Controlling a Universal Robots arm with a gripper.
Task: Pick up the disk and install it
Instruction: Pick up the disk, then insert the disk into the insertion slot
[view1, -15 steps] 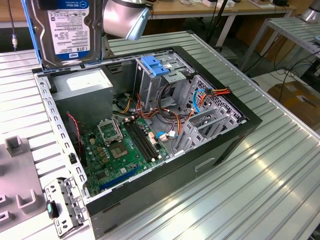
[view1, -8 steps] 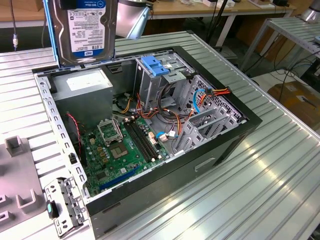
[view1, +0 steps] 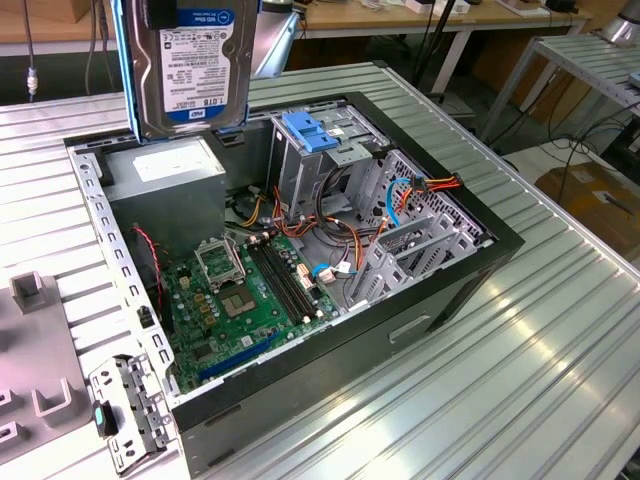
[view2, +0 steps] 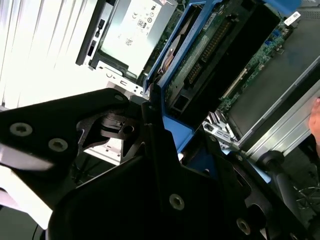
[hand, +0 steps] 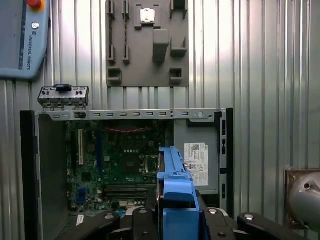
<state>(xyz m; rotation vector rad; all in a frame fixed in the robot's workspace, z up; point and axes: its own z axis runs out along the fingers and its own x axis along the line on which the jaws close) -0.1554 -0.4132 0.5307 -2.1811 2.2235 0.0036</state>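
Claw (hand: 177, 222) is clamping the disk (hand: 175, 172) edge-on, with black fingers (hand: 143, 220) pressing on either side of its blue carrier rails in both wrist views. Disk is hanging upright in the air, with its label facing the exterior view's camera. It's sitting well above the open computer case (view1: 470, 275), over the end where the grey power supply (view1: 165, 170) is mounted.

Case is lying on its side on the ribbed metal worktop (view1: 520, 380), exposing the green motherboard (view1: 240, 295). Metal drive cage (view1: 335, 165) is standing inside the case toward the exterior view's right of the disk, carrying a wide blue latch piece (view1: 305, 130) on top. Orange and blue cables (view1: 415, 190) are running beside the cage.

Small metal bracket (view1: 125, 410) is lying on the worktop just outside the case's near corner, next to a grey fixture plate (view1: 30, 400).
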